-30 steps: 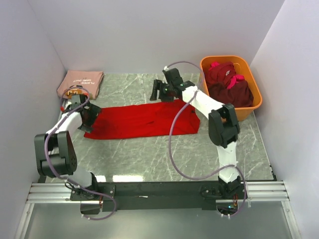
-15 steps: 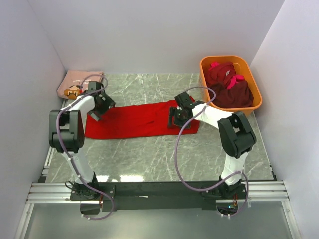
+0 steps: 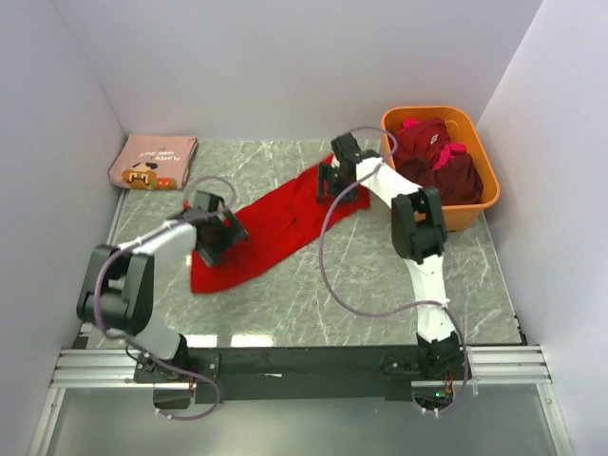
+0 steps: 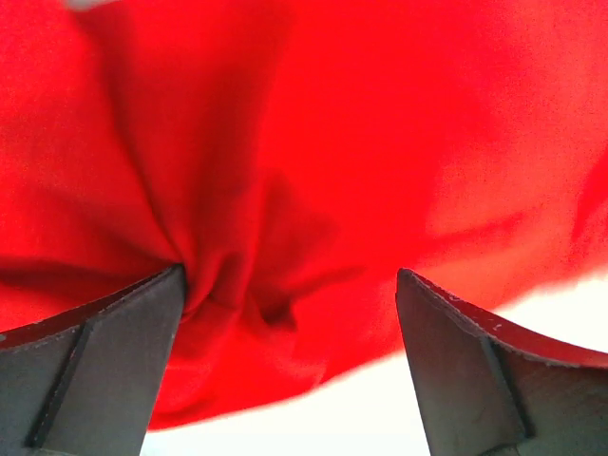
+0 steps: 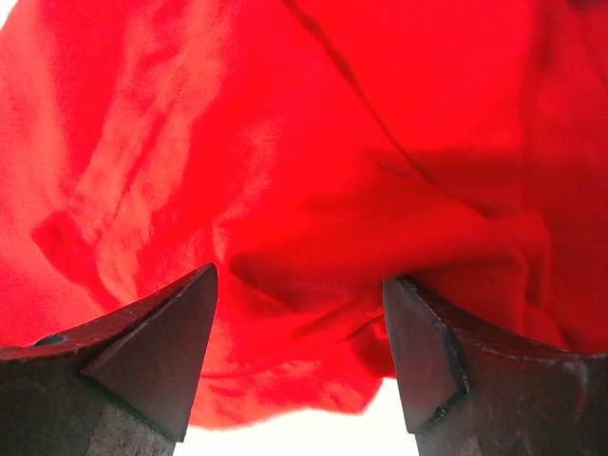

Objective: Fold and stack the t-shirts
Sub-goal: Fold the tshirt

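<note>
The red t-shirt [image 3: 278, 224] lies on the table [image 3: 380, 285] as a rumpled diagonal band, its low end near the left arm and its high end beside the orange tub [image 3: 427, 110]. The left gripper [image 4: 290, 285] sits over the low end with its fingers spread wide, cloth puckered against one of them. The right gripper [image 5: 299, 280] stands apart in the same way over the high end, bunched fabric between its fingers. Neither looks clamped on the cloth. The likely trouble is that a closing gripper pinches a random ridge rather than a hem or corner, so the shirt lifts twisted and folds crookedly. Two layers could also be caught at once. The high end is close enough to the tub that a pull might snag its wall. The folded dusty-pink tee [image 3: 152, 160] waits in the far left corner, and the maroon tees [image 3: 442, 171] fill the tub. Both wrist views are washed with red, so seams, sleeves and collar cannot be made out, nor whether the fingertips touch the table.
</note>
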`<control>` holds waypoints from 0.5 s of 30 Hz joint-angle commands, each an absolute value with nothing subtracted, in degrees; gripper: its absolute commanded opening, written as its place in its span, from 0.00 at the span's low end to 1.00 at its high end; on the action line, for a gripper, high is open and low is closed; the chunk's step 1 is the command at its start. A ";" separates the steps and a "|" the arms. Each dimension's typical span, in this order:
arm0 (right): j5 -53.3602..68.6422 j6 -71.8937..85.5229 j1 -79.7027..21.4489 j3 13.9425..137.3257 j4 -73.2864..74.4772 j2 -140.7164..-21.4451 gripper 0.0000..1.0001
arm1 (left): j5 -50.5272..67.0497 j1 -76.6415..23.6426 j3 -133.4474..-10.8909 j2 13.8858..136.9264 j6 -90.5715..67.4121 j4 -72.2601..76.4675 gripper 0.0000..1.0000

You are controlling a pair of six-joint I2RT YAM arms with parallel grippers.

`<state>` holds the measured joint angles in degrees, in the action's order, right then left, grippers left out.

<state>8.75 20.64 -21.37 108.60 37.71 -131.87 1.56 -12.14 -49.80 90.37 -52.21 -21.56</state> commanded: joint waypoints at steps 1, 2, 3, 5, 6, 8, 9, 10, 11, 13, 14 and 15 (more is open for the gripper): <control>14.74 11.53 -21.53 124.30 44.03 -140.85 0.77 | 13.60 -20.46 -40.97 88.69 -60.28 -27.52 0.99; 16.07 10.99 -21.19 128.54 44.47 -143.06 0.77 | 14.84 -22.39 -39.30 87.99 -61.68 -27.16 0.99; 17.13 10.90 -21.09 133.28 47.17 -147.70 0.77 | 15.38 -26.59 -39.20 86.76 -63.87 -26.98 0.99; 20.02 10.46 -21.18 144.03 48.60 -150.55 0.77 | 12.14 -31.00 -41.29 85.61 -66.43 -31.10 0.99; 21.52 10.11 -21.18 144.14 45.21 -150.64 0.77 | 10.48 -35.11 -42.35 84.04 -68.10 -32.16 0.99; 21.10 10.19 -21.18 136.70 39.06 -146.62 0.81 | 6.78 -38.65 -45.52 82.19 -69.51 -34.79 0.99; 20.40 9.93 -21.18 134.06 33.98 -143.38 0.83 | 5.38 -41.54 -46.75 80.35 -70.30 -35.67 0.99; 19.52 10.02 -21.18 131.51 32.45 -142.22 0.84 | 4.14 -42.88 -47.98 79.38 -70.66 -36.90 0.99; 18.21 9.85 -21.18 131.92 32.26 -141.69 0.85 | 1.52 -43.85 -50.25 78.50 -70.84 -39.09 1.00; 17.76 8.79 -21.18 138.03 35.14 -141.50 0.85 | 0.18 -45.52 -51.94 75.42 -71.89 -41.91 0.99; 17.41 8.53 -21.18 139.99 36.20 -141.42 0.86 | -2.96 -45.53 -51.94 74.02 -72.33 -43.05 0.99; 17.40 7.92 -21.18 141.23 37.60 -140.11 0.87 | -4.55 -45.53 -51.60 71.05 -73.64 -45.42 0.99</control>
